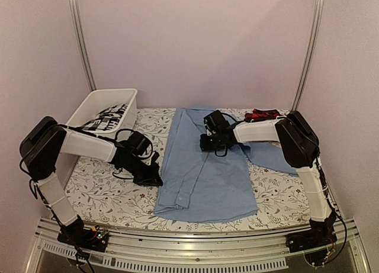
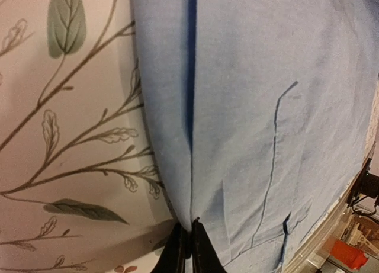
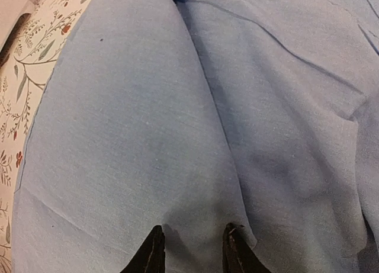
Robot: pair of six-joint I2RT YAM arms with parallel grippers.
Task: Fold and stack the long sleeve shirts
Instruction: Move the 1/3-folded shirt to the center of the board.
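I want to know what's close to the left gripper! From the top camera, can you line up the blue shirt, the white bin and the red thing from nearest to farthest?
From the left gripper:
1. Blue shirt, touching it, right beside it.
2. White bin, back left corner.
3. Red thing, far back right.

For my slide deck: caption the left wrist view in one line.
Left fingers pinched shut on the edge of the light blue shirt, which lies on the floral tablecloth.
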